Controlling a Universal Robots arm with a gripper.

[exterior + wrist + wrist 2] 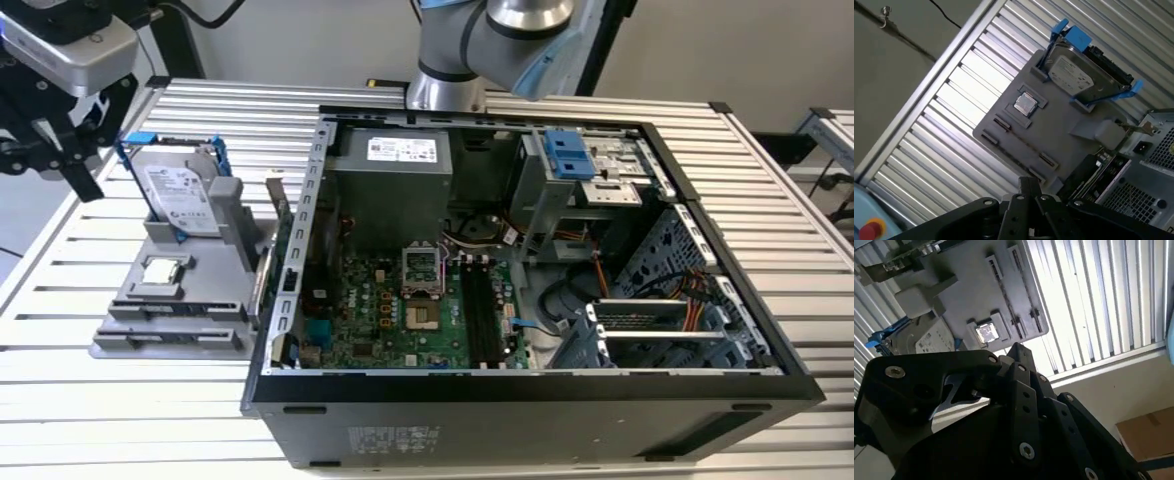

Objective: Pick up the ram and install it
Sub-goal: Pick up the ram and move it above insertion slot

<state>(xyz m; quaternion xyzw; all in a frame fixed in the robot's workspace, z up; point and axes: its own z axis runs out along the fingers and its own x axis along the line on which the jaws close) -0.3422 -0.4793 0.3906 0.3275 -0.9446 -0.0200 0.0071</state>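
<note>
**Workstation with open computer case.** We see the claw [64, 150] hanging high above the slatted table [80, 410], near the exterior view's left edge, touching nothing. Its fingers stand together. The ram [1092, 170] stands on edge along the side of the gray tray [160, 335] nearest the exterior camera. The tray also holds a hard drive [180, 195] in a blue frame and a small square silver chip [163, 270].
</note>
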